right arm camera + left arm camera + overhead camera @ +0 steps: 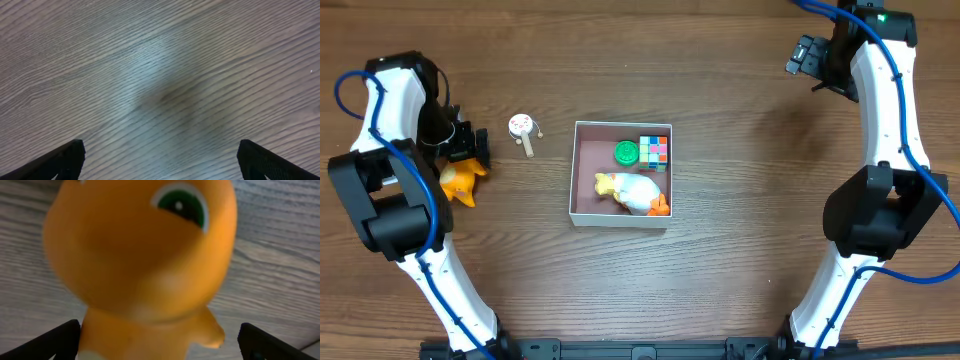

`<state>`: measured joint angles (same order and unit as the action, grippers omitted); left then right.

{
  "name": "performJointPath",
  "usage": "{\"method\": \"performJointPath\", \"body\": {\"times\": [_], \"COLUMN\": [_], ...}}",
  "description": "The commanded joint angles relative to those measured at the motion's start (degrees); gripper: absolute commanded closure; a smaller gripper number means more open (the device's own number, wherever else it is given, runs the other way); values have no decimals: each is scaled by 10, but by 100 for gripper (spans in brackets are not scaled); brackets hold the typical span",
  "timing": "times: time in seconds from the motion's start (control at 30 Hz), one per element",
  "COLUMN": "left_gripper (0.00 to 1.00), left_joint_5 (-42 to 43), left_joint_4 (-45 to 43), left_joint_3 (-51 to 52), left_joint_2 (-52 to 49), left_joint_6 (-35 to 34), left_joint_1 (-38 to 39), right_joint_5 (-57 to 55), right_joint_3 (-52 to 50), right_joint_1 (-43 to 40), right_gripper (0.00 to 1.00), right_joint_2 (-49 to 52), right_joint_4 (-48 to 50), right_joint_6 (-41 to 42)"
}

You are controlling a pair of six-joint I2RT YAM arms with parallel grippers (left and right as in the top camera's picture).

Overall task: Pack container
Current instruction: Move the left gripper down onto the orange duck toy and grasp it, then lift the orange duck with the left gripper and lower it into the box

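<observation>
The container [572, 180], a square white-walled box with a pink floor, sits mid-table. It holds a green disc [626, 152], a colourful cube [655, 151] and a white, yellow and orange plush toy [634, 192]. An orange toy figure [460, 182] lies on the table at the far left. My left gripper [470, 150] is low over it and open. In the left wrist view the orange toy [140, 255] fills the frame between the spread fingers [160, 345], with a gap at the right finger. My right gripper [803, 57] is open and empty at the far right back, and the right wrist view shows its fingers [160, 160] over bare wood.
A small round white toy on a short stick [523, 128] lies on the table between the left gripper and the container. The table is brown wood. The arm bases stand at the front left and front right.
</observation>
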<state>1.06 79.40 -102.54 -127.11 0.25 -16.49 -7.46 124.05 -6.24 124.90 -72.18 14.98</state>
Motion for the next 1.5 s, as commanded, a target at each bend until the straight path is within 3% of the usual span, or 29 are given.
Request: {"method": "performJointPath", "body": {"times": [0.0, 0.13, 0.23, 0.43, 0.63, 0.67, 0.8, 0.97, 1.13, 1.27, 1.37, 1.47], "left_gripper": [0, 0, 10, 9, 50, 64, 78, 78, 78, 78, 76, 72], "left_joint_5": [-17, -14, -14, 1, 1, 2, 11, 18, 108, 170, 245, 255], "left_joint_4": [-17, -28, -28, -36, -39, -45, -44, -15, 79, 118, 110, 104], "left_joint_3": [-6, -6, -6, -4, -3, -4, -10, -95, -297, -419, -442, -442], "left_joint_2": [0, -1, -1, -1, -1, -1, 0, 2, 2, 2, 2, 2], "left_joint_6": [13, 30, 30, 36, 37, 36, 36, 37, 37, 23, -28, -46], "left_joint_1": [3, 4, 4, 4, 4, 4, 4, 4, 22, 110, 204, 260], "right_joint_5": [0, 0, 0, 0, 0, 0, 0, 0, 0, 0, 0, 0], "right_joint_3": [1, 1, 1, 1, 1, 1, 1, 1, 1, 1, 1, 1], "right_joint_1": [1, 1, 1, 1, 1, 1, 1, 1, 1, 1, 1, 1], "right_gripper": [0, 0, 0, 0, 0, 0, 0, 0, 0, 0, 0, 0], "right_joint_2": [-6, -6, -6, -6, -6, -6, -6, -6, -6, -6, -6, -6], "right_joint_4": [2, 2, 2, 2, 2, 2, 2, 2, 2, 2, 2, 2], "right_joint_6": [1, 1, 1, 1, 1, 1, 1, 1, 1, 0, 1, 1]}}
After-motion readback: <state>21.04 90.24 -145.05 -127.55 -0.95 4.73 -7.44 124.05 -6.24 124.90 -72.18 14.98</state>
